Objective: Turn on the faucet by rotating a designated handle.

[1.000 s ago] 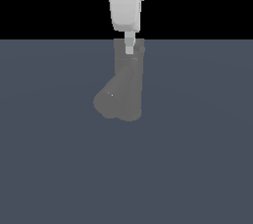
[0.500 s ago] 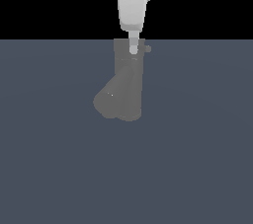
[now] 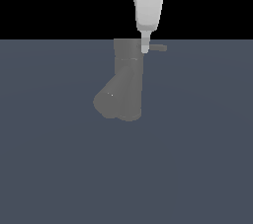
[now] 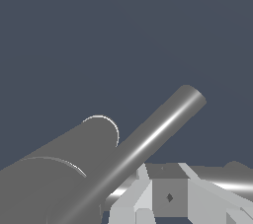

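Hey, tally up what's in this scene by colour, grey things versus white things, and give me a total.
Grey: 2, the faucet and its handle.
White: 1, the robot's hand.
Total: 3.

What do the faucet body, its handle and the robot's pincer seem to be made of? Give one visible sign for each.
Faucet: a plain matte grey, possibly dull metal or plastic; the exterior view shows almost no shine.
Handle: looks like smooth metal, since a bright streak runs along the rod in the wrist view.
Pincer: glossy white, like painted or moulded plastic.
As these are renders, all three are guesses.
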`<act>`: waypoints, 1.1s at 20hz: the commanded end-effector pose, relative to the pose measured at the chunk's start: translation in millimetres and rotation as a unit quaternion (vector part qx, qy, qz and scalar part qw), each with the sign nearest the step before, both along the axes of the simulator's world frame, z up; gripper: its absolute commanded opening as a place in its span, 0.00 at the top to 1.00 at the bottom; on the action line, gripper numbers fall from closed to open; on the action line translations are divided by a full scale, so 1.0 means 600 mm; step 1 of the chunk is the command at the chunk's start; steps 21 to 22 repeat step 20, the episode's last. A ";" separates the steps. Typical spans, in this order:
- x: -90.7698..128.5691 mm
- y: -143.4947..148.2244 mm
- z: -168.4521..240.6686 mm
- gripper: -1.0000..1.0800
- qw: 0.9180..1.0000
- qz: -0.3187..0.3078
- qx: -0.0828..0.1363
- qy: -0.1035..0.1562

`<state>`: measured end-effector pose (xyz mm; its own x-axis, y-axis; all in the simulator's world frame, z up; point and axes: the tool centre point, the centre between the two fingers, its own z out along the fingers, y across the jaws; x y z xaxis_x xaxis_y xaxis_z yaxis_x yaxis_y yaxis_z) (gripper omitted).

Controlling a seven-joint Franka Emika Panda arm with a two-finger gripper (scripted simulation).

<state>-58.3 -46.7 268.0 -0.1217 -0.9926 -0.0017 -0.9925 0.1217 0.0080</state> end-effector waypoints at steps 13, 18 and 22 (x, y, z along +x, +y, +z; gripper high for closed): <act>0.041 -0.096 0.000 1.00 1.000 -0.025 -0.002 -0.004; 0.053 -0.118 0.000 1.00 1.000 -0.028 -0.002 -0.004; 0.055 -0.122 0.000 1.00 1.000 -0.028 -0.001 -0.004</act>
